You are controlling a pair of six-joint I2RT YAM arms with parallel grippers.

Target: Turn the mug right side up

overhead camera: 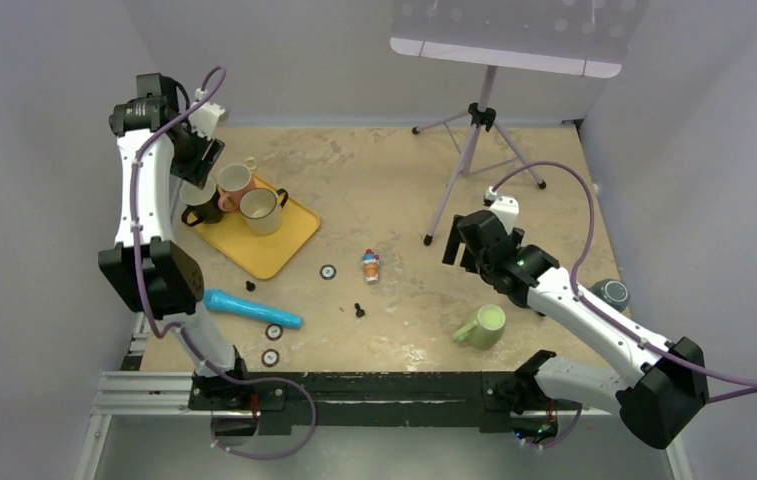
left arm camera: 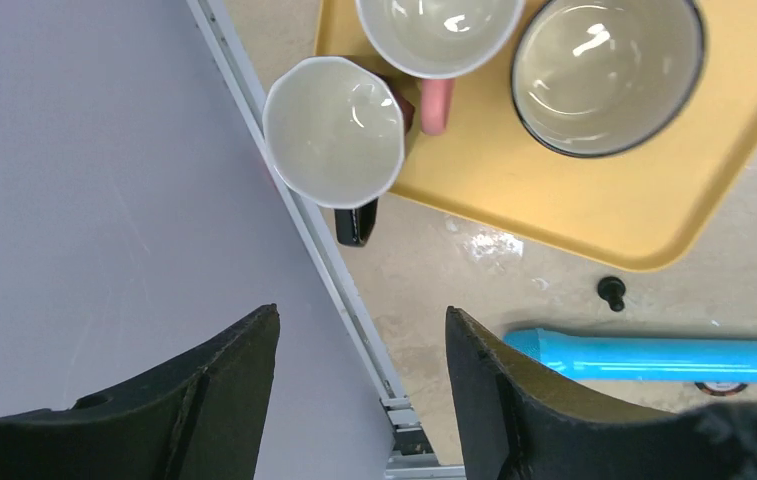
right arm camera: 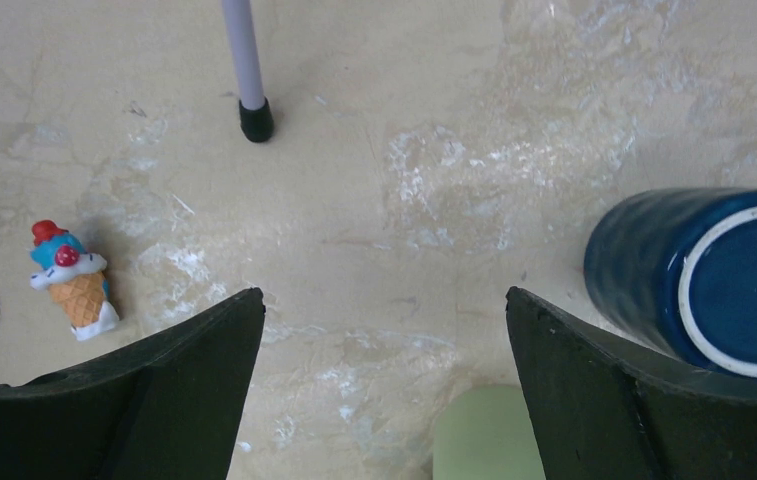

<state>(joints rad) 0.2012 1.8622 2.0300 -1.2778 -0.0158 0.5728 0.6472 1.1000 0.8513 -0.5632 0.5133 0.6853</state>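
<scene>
A dark blue mug (right arm camera: 724, 280) stands upside down, its white-ringed base facing up, at the right of the right wrist view. In the top view the blue mug (overhead camera: 611, 294) sits at the table's right edge, beside my right arm. My right gripper (right arm camera: 384, 300) hovers open over bare table to the left of it, nothing between its fingers. A green mug (overhead camera: 482, 326) sits near the front, upside down. My left gripper (left arm camera: 362, 325) is open and empty, held high over the table's left edge above a black mug (left arm camera: 334, 130).
A yellow tray (overhead camera: 279, 255) at the left carries a pink mug (overhead camera: 234, 183) and a cream mug (overhead camera: 262, 208), both mouth up. A blue tube (overhead camera: 252, 308), poker chips (overhead camera: 327, 271), an ice-cream toy (overhead camera: 370, 265) and a tripod leg (right arm camera: 246, 70) are also on the table.
</scene>
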